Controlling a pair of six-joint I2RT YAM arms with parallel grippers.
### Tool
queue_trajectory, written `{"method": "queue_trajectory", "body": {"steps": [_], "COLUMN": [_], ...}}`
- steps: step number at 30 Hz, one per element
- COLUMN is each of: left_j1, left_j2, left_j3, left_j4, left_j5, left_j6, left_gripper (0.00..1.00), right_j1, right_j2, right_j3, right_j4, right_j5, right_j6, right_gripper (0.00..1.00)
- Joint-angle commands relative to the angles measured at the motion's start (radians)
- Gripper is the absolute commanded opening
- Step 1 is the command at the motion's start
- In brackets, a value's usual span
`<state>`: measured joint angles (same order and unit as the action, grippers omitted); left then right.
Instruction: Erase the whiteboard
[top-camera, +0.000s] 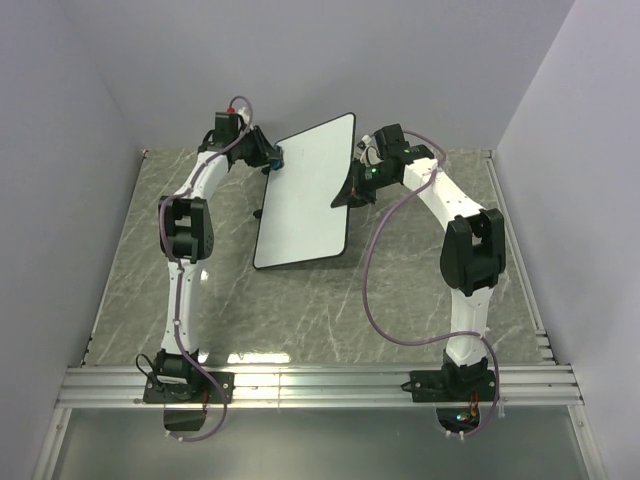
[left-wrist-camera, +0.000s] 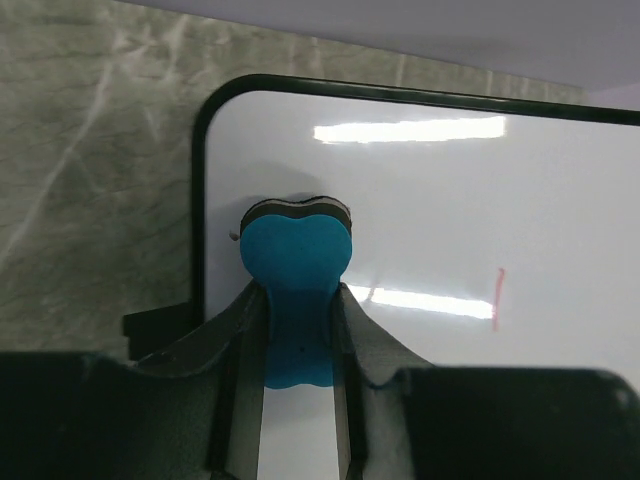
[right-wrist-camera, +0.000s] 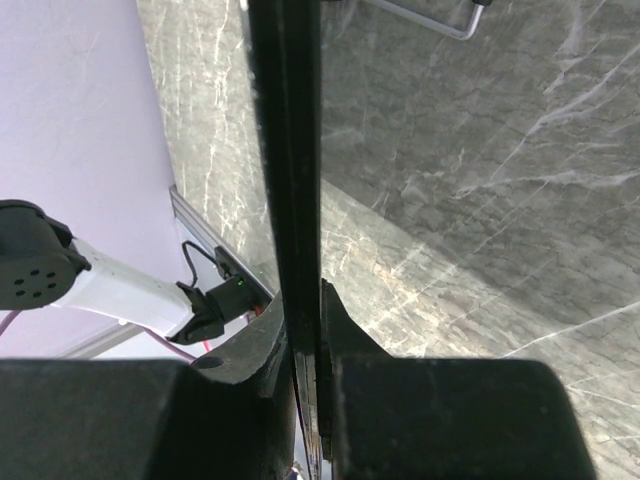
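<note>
White black-rimmed whiteboard (top-camera: 305, 195) — one red stroke (left-wrist-camera: 498, 297) — edge pinched in right hand (top-camera: 351, 191), blue eraser (left-wrist-camera: 297, 258) in left hand (left-wrist-camera: 298, 292).

The left arm (top-camera: 185, 235) and right arm (top-camera: 470, 250) reach forward, elbows out, left gripper (left-wrist-camera: 297, 292) pinching the eraser (left-wrist-camera: 297, 250), right gripper (right-wrist-camera: 305, 300) clamping the whiteboard (top-camera: 305, 195) edge.

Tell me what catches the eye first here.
The big whiteboard dominates the middle of the table, its right edge clamped in the right gripper. At its far left corner the left gripper holds a blue eraser against the white surface. One short red stroke shows on the board, right of the eraser in the left wrist view.
</note>
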<state>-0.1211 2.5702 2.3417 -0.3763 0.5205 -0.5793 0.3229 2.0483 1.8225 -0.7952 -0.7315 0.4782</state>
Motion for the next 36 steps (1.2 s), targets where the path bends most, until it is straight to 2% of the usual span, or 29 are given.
{"method": "queue_trajectory", "body": {"steps": [1,3,8,15,22,24,25,30,31,36], "left_j1": [-0.022,-0.017,-0.035,-0.104,-0.153,-0.153,-0.152,-0.138,-0.135,-0.130], "left_j2": [0.051,0.051,0.007,-0.059,-0.050,-0.047,-0.047,-0.027,-0.012,0.034], "left_j3": [-0.051,-0.050,-0.058,-0.074,-0.067,-0.055,-0.048,-0.007,-0.001,0.019], "left_j4": [-0.099,-0.085,0.029,0.364,0.361,0.320,0.289,0.148,0.130,0.064], "left_j5": [-0.057,-0.033,0.154,0.277,0.259,0.225,0.135,-0.107,-0.204,-0.361], "left_j6": [0.072,0.059,0.013,-0.218,-0.231,-0.212,-0.203,-0.162,-0.166,-0.182], "left_gripper": [0.00,0.00,0.00,0.00,0.00,0.00,0.00,0.00,0.00,0.00], "right_j1": [0.059,0.059,0.061,0.053,0.042,0.044,0.044,0.056,0.054,0.071], "right_j2": [0.076,0.078,0.081,0.085,0.084,0.085,0.085,0.085,0.087,0.093], "right_j3": [-0.057,-0.060,-0.071,-0.088,-0.111,-0.111,-0.112,-0.111,-0.109,-0.098], "right_j4": [-0.283,-0.285,-0.283,-0.286,-0.288,-0.286,-0.286,-0.285,-0.286,-0.294], "right_j5": [0.158,0.156,0.153,0.152,0.152,0.150,0.150,0.153,0.153,0.156], "right_j6": [-0.141,-0.141,-0.144,-0.150,-0.151,-0.150,-0.150,-0.148,-0.147,-0.148], "right_gripper": [0.00,0.00,0.00,0.00,0.00,0.00,0.00,0.00,0.00,0.00]}}
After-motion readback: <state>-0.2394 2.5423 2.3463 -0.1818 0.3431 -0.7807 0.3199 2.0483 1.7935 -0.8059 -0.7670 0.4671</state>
